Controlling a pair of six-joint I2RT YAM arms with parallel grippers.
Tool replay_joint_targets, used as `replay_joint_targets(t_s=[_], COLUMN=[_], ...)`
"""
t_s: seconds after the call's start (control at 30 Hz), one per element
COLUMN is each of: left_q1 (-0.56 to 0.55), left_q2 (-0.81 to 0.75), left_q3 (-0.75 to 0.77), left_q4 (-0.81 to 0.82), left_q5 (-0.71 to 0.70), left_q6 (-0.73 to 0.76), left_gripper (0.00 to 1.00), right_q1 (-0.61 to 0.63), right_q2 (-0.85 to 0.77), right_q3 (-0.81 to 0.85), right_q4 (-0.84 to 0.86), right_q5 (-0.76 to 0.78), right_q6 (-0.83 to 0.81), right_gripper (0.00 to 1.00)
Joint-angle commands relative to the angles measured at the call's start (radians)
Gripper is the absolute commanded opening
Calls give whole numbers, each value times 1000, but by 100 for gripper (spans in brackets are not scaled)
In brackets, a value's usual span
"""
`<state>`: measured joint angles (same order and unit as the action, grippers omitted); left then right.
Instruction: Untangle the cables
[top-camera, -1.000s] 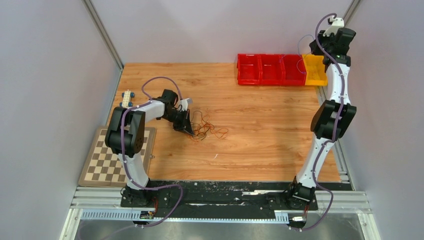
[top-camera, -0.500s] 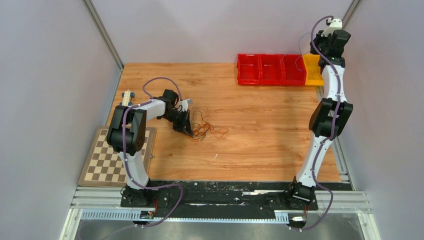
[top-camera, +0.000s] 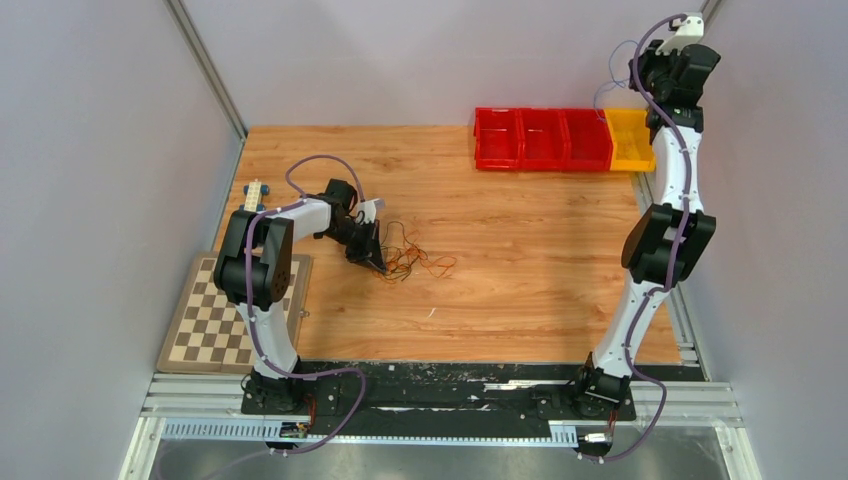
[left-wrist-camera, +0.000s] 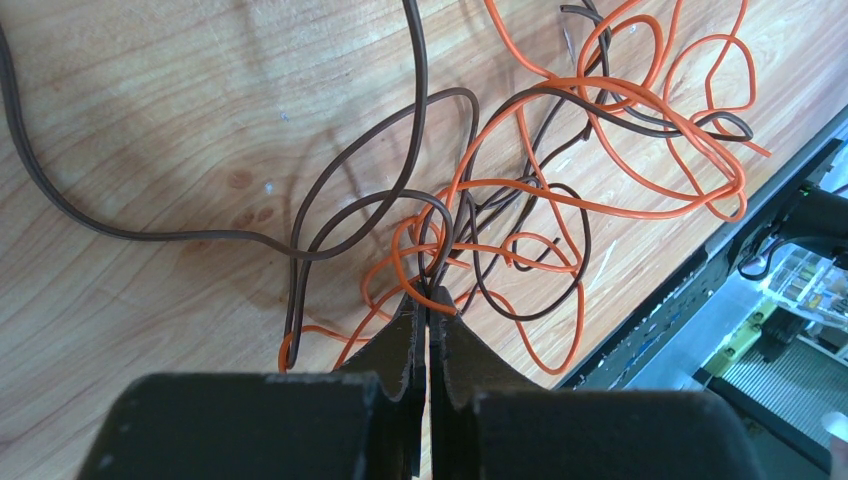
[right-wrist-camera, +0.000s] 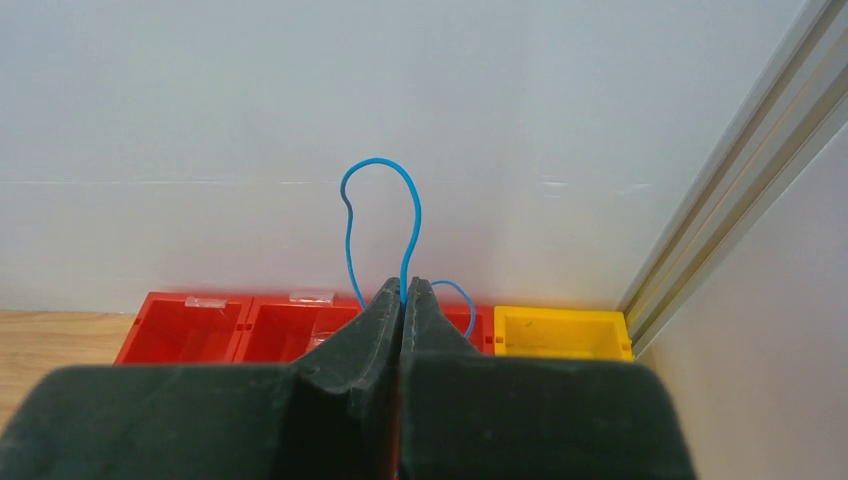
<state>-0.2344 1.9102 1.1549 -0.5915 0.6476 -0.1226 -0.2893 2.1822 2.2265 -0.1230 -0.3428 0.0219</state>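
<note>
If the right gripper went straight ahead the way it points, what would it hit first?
Probably the pale back wall, above the red bins; only the blue wire that the right gripper pinches lies between. Depth is hard to judge.

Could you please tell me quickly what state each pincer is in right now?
Left pincer: closed, pinching strands of the orange and brown cable tangle.
Right pincer: closed on a blue wire, up by the back wall.
</note>
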Motion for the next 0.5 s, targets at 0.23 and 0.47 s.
replay_joint_targets(t_s=[0.23,0.47], left_q1=[-2,-2], left_q2=[11,13], left_q3=[31,34], left_q4=[-4,-13], left_q5=[8,8], left_q6=[24,21], left_gripper=[0,0], right_q1=[10,28], right_q2=[39,102], right_q3=[-21,-18], right_q4=[45,83], right_q5=[22,81], right_q6=[0,-17], right_gripper=[0,0])
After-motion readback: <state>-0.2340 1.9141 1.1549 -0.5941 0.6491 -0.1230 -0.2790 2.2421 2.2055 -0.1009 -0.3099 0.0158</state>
